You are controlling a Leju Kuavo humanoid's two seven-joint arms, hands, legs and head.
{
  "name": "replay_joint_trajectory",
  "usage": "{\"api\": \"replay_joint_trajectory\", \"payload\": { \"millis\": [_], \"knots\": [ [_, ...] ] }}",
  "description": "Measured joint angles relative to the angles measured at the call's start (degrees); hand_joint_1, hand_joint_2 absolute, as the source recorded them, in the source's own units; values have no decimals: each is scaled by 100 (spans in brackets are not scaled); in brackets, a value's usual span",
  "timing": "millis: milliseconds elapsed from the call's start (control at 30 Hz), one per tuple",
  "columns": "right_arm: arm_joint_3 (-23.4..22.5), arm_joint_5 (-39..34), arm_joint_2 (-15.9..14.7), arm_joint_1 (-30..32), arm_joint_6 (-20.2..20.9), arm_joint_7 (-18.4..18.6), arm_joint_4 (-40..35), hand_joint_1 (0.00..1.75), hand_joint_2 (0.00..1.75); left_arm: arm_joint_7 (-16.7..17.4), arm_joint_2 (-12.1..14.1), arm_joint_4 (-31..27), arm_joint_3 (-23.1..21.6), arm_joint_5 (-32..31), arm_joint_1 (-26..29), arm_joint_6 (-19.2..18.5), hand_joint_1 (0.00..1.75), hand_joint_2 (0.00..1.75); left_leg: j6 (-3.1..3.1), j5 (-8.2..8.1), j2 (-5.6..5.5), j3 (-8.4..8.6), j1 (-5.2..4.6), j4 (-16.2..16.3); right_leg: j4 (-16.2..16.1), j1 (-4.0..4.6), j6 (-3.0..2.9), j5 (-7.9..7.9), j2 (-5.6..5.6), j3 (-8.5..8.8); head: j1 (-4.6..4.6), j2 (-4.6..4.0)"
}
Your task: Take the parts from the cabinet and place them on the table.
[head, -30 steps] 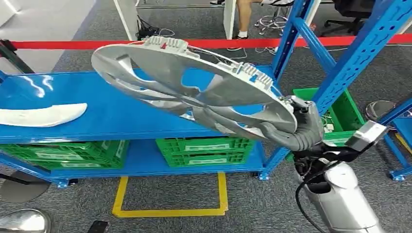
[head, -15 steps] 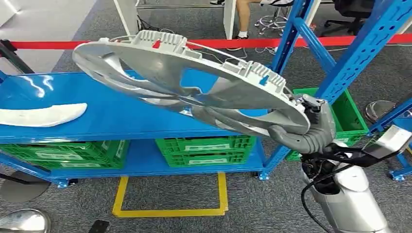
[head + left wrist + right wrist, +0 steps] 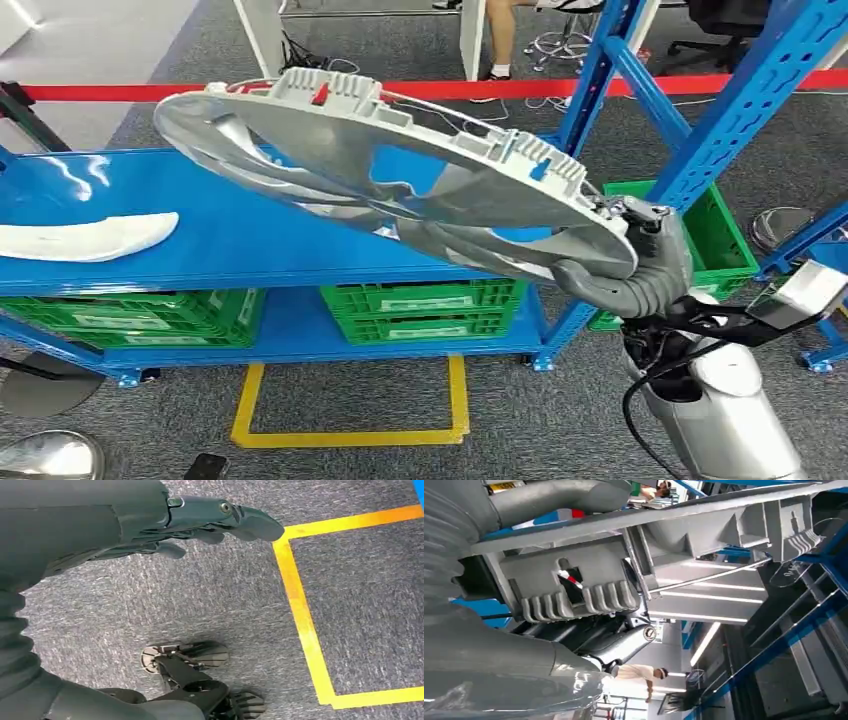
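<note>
A large silver wheel cover (image 3: 400,180) hangs tilted in the air above the blue shelf (image 3: 230,245), its far edge raised to the left. My right hand (image 3: 632,272) grips its near rim at the right. In the right wrist view the rim's ribbed clips (image 3: 574,592) lie against my dark fingers (image 3: 616,647), with the grey thumb (image 3: 549,495) over the rim. A white curved part (image 3: 85,238) lies on the shelf's left end. My left hand (image 3: 220,517) hangs over the grey carpet with fingers stretched out and nothing in it.
Blue rack uprights (image 3: 720,130) rise at the right, close to my right arm. Green crates (image 3: 425,310) fill the lower shelf, and another (image 3: 725,235) stands behind the upright. A yellow floor outline (image 3: 350,435) lies in front of the shelf; red barrier tape (image 3: 120,92) and a person's legs (image 3: 500,40) lie beyond.
My right hand has raised the wheel cover and swung its far edge up and to the left; the arm shifted slightly right. In the last half second it barely moved.
</note>
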Motion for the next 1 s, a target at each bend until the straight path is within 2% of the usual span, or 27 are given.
{"api": "replay_joint_trajectory", "payload": {
  "millis": [167,200,267,300,333,367,433,467,500,533,567,600,633,667,700,733,767,800,833,867,933,967,1000],
  "knots": [
    [39,3,-7,-1,179,50,2,175,175,209,-9,0,28,118,-4,-65,0,175,1,-1,0,-1,0,0,0,-1,0,0,-1,0,2,0],
    [55,-11,-9,-1,228,52,2,175,175,271,-4,-2,64,168,-9,-94,0,175,56,-26,8,-17,-24,37,-55,-48,48,27,2,14,2,0],
    [88,-44,-11,-28,315,59,4,175,175,361,-2,0,138,218,-13,-111,0,175,154,86,-2,-16,-43,-16,-95,-54,103,106,9,15,-11,0],
    [96,-54,-15,-34,348,59,0,175,175,374,-49,0,164,221,-24,-109,0,175,168,186,21,54,44,-209,-96,-28,115,68,17,-44,-13,0],
    [107,-67,-24,-41,363,59,2,175,175,374,-48,-7,184,216,-35,-79,0,175,149,235,40,74,41,-275,-17,-18,153,-43,0,-90,26,0],
    [116,-76,-28,-66,376,59,2,175,175,374,-59,-7,195,203,-49,-61,0,175,167,230,46,69,57,-287,317,-31,173,-273,-3,-226,57,0],
    [142,-94,-39,-40,389,55,2,175,175,372,-57,-7,225,199,-50,-61,0,175,153,226,55,72,78,-280,1242,-82,242,-654,-10,-591,55,0],
    [151,-96,-44,-32,394,57,4,175,175,374,-59,-7,230,197,-50,-61,0,175,141,219,59,72,96,-270,1552,-112,279,-730,-13,-726,55,0],
    [162,-94,-57,-25,396,57,4,175,175,374,-63,-7,232,194,-49,-65,0,175,106,208,60,73,123,-255,1593,-148,329,-659,-19,-729,52,0],
    [173,-94,-65,-26,398,59,4,175,175,372,-70,-7,236,194,-48,-85,0,175,59,194,58,73,167,-226,1347,-189,382,-466,-30,-578,55,0],
    [177,-98,-68,-30,398,57,2,175,175,372,-72,-7,240,197,-48,-101,0,175,4,166,54,72,219,-180,935,-234,445,-253,-39,-341,55,0],
    [177,-107,-68,-32,398,55,2,175,175,374,-77,-7,245,201,-49,-116,0,175,-71,117,46,68,270,-112,418,-289,534,-51,-70,-35,46,0],
    [177,-116,-68,-43,396,52,7,175,175,374,-44,-13,258,205,-48,-118,0,175,-143,73,41,44,266,-53,205,-279,661,-234,-65,105,99,0],
    [182,-122,-68,-47,394,50,-4,175,175,374,-46,-15,271,210,-51,-136,0,175,-214,36,39,-21,261,18,211,-238,536,-215,1,181,149,0],
    [173,-135,-74,-33,383,41,-13,175,175,374,-50,-15,284,210,-51,-155,0,175,-238,42,27,-9,257,46,225,-252,420,-267,4,146,107,0],
    [166,-140,-74,-18,378,39,-13,175,175,376,-52,-15,293,210,-50,-160,0,175,-260,67,20,-8,270,40,202,-233,329,-275,9,143,59,0],
    [164,-142,-76,-9,372,39,-13,175,175,376,-55,-15,308,210,-43,-160,0,175,-290,152,22,-21,298,15,168,-191,278,-248,17,146,28,0],
    [164,-144,-74,-23,356,35,-20,175,175,376,-74,-15,315,208,-46,-160,0,175,-330,133,26,-32,319,22,125,-184,195,-230,20,139,20,0],
    [160,-148,-74,-25,350,31,-46,175,175,374,-74,-15,317,203,-59,-157,0,175,-307,-19,51,-79,316,126,115,-196,110,-216,14,133,15,0],
    [144,-153,-74,-27,337,24,-57,175,175,374,-85,-15,317,201,-64,-157,0,175,-274,-265,52,-205,283,418,115,-196,72,-205,2,111,11,0],
    [127,-153,-74,-30,326,7,-61,175,175,374,-79,-15,321,199,-72,-136,0,175,-238,-779,50,-609,229,1371,115,-188,22,-174,-16,51,9,0],
    [127,-153,-74,-27,319,9,-61,175,175,374,-79,-15,326,192,-66,-122,0,175,-226,-900,50,-761,214,1757,116,-182,13,-152,-23,20,9,0],
    [125,-151,-74,-26,319,9,-61,175,175,372,-79,-15,330,183,-63,-107,0,175,-215,-861,50,-786,211,1844,117,-182,20,-131,-24,-4,7,0]
  ]
}}
